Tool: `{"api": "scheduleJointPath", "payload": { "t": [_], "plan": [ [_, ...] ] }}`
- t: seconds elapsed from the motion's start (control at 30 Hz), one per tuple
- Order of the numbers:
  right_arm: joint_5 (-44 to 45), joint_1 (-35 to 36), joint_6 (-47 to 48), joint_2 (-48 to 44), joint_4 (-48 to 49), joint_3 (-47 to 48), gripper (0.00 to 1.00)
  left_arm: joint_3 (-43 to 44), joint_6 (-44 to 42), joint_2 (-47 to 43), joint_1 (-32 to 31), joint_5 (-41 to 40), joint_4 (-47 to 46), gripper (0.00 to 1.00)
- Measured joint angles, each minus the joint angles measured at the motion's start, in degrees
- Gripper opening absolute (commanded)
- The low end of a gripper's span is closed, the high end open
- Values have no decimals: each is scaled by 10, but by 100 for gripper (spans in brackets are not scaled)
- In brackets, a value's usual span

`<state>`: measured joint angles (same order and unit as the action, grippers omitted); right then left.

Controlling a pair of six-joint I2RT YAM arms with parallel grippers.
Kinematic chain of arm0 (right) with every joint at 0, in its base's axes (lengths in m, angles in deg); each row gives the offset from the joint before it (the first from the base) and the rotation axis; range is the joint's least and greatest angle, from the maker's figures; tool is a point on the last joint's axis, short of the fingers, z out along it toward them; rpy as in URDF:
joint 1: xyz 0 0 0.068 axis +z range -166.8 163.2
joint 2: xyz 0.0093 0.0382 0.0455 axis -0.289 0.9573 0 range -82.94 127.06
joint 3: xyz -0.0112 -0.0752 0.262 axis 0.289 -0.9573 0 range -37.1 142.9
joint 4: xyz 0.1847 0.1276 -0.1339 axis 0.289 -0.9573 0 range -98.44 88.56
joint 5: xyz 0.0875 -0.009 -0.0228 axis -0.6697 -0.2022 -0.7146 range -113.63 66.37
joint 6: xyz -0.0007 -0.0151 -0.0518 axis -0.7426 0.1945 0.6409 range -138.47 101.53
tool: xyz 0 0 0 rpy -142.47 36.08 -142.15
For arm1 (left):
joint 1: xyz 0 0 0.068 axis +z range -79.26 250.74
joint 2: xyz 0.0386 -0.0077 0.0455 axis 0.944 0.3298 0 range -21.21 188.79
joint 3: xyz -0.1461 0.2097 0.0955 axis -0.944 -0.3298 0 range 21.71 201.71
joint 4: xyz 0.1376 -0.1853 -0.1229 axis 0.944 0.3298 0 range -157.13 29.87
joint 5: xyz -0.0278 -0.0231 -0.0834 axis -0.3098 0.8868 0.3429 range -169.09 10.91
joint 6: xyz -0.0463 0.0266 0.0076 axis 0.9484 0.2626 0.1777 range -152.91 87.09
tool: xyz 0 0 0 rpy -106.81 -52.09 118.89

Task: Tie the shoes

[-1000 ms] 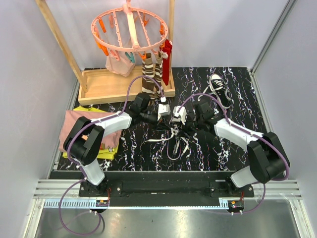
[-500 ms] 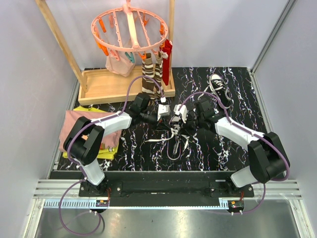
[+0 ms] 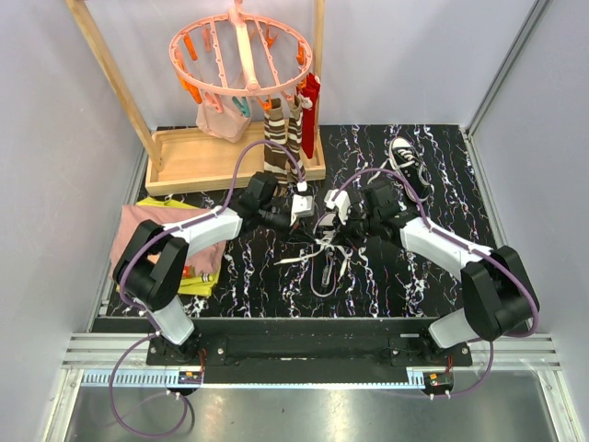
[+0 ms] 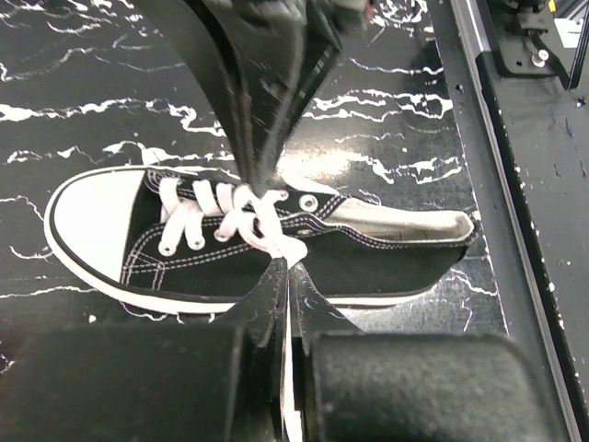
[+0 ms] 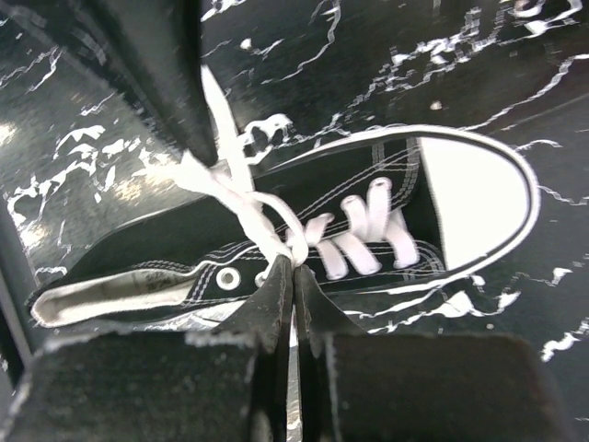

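Has just clamped the right end effector (image 5: pixel 293 267) on a lace (image 5: pixel 221 138) of the shoe (image 5: pixel 175 244). Pinches another strand (image 4: pixel 281 244) in the left end effector (image 4: pixel 288 272), readying both for pulling tight

shoe (image 4: pixel 184 262) was black with white toe cap and sole, laces (image 4: pixel 241 214) white, mat (image 3: pixel 258 276) black with white veining, peg hanger (image 3: pixel 241 55) salmon pink, socks (image 3: pixel 279 147) brown-and-cream striped, folded cloth (image 3: pixel 152 230) dusty pink
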<state>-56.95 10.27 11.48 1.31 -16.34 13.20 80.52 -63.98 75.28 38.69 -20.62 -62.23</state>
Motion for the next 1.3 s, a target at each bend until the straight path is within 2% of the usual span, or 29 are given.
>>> {"api": "scheduleJointPath", "payload": {
  "t": [0.17, 0.23, 0.27, 0.3, 0.4, 0.6, 0.9, 1.3],
  "plan": [
    [12, 0, -19, -14, 30, -16, 0, 0, -16, 0, 1, -3, 23, 1],
    [13, 0, -22, -19, 36, -25, 0, -1, -18, 0, 2, -4, 26, 11],
    [12, 0, -23, -21, 38, -28, 0, -1, -16, -1, 3, -5, 27, 22],
    [12, 0, -23, -23, 41, -31, 0, -3, -11, -2, 4, -4, 24, 28],
    [12, 0, -23, -28, 48, -38, 0, -12, 25, -10, 11, -3, 1, 41],
    [9, 0, -18, -41, 61, -50, 0, -8, 123, -17, 20, -5, -61, 54],
    [7, 0, -8, -46, 70, -61, 0, 69, 228, 41, 7, -9, -97, 55],
    [7, 0, -6, -46, 74, -62, 0, 69, 225, 51, -18, -22, -73, 52]
  ]
}}
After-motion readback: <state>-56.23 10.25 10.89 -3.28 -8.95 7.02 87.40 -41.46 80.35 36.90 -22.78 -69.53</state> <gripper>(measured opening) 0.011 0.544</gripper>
